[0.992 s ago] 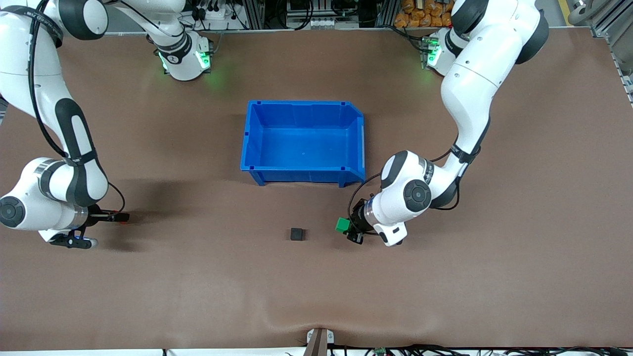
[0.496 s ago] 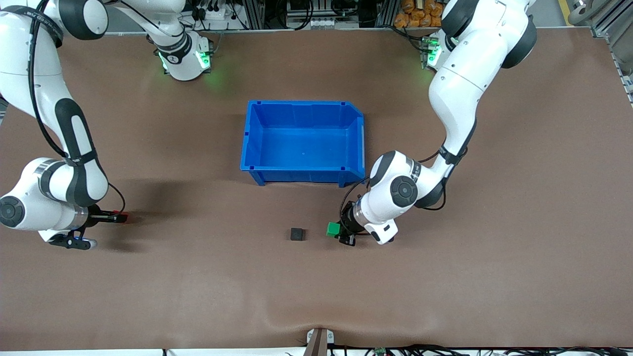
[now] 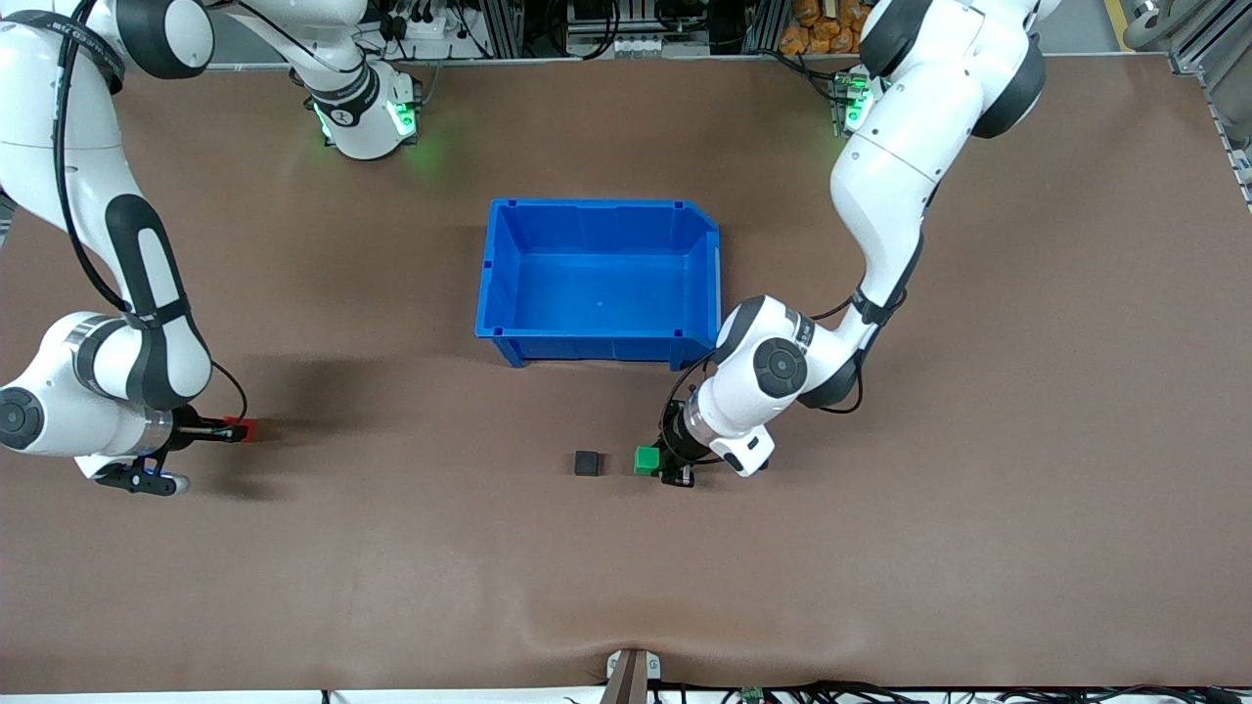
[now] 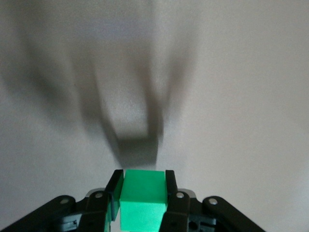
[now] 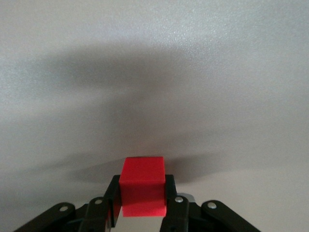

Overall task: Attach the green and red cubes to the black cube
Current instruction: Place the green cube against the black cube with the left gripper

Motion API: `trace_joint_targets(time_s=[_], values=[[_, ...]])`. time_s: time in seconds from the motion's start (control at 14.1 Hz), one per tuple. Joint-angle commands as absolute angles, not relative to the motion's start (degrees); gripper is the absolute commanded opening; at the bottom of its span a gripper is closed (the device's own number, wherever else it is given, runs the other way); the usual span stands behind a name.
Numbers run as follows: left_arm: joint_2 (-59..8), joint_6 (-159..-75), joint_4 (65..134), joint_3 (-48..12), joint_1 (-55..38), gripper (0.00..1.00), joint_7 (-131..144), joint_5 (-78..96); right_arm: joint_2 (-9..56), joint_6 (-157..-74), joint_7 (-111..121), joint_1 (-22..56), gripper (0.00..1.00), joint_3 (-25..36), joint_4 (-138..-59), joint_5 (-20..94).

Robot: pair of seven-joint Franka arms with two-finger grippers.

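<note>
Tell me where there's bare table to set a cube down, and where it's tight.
Bare table lies between the black cube and the right gripper holding the red cube, and everywhere nearer the camera than both. The blue bin is empty. It is tight between the black cube and the green cube in the left gripper.

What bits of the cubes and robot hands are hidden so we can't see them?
- Green cube: front view, its end toward the left hand is covered by the arm's wrist.
- Red cube: front view, only a sliver shows past the right hand.
- Black cube: missing from both wrist views.
- Whether either held cube touches the table: no view settles it.
- Green cube's lower part in the left wrist view: cut off by the picture's edge.
</note>
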State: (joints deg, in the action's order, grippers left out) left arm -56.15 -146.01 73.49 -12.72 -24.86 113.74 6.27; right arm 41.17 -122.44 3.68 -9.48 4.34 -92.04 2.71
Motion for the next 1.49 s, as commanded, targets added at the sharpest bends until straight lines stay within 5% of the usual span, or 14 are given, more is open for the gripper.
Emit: trace_joint_targets(time_s=[0.0,0.57,1.42], values=[[-59.14,-146.34,68.65,-10.37,-27.86,0.0,115.74,7.29,40.69,-118.84,-0.94,-9.76,0.0,3.52,-90.88,3.34],[-64.16,-146.34,60.74,-10.46,-29.97,0.0,119.18,7.38,40.25,-113.22,-6.93,-8.7,0.0,3.43,-88.69,6.94],[-65.65,-146.34,60.12,-10.11,-31.64,0.01,119.27,7.29,39.2,-106.17,-25.56,-4.93,0.0,2.46,-86.66,8.17]])
